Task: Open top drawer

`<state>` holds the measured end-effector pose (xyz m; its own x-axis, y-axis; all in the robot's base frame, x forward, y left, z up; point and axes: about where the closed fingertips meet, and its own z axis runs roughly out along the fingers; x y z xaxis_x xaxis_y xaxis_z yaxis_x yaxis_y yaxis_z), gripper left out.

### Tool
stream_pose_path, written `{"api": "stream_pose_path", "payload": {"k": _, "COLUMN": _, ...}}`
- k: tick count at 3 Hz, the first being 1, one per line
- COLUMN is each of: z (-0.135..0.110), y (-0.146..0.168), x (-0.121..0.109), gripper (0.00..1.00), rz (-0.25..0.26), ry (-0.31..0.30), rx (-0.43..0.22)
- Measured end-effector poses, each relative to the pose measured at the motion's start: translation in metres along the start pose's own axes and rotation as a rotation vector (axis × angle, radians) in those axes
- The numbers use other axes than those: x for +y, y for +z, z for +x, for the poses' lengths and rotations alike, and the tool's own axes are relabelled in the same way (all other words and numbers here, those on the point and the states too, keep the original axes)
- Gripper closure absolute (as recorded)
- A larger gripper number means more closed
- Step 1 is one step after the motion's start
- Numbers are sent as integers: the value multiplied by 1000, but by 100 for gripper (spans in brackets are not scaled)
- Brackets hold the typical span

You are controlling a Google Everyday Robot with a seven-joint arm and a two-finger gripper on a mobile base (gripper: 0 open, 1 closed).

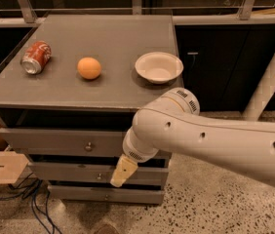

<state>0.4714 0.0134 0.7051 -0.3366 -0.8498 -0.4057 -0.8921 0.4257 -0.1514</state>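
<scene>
Approach phase: gripper [123, 172] hangs below the top drawer [45, 141], its opening I can't tell; next I need the knob [88, 146].

The robot's white arm [225, 143] is filling the lower right of the view, its thick forearm link lying nearly level from the 4 o'clock edge toward the centre. Small dark holes are showing along its shell. At the top of the bend, a rounded joint cap [182, 101] with a yellow ring and vent slots is facing 1 o'clock. From there the wrist [138, 149] is angling down toward 7 o'clock. The cream-coloured gripper [123, 172] is hanging just below the wrist, at about 6 o'clock from the view's centre, pointing toward 7 o'clock.
</scene>
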Motion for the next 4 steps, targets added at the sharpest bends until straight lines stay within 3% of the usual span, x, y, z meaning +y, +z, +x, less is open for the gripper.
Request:
{"api": "stream_pose_path", "payload": {"k": 2, "z": -18, "y": 26, "x": -23, "gripper": 0, "rz": 5, "ry": -16, "rx": -23}}
{"api": "stream_pose_path", "payload": {"k": 4, "z": -13, "y": 66, "x": -44, "gripper": 0, "rz": -23, "ry": -23, "rx": -9}}
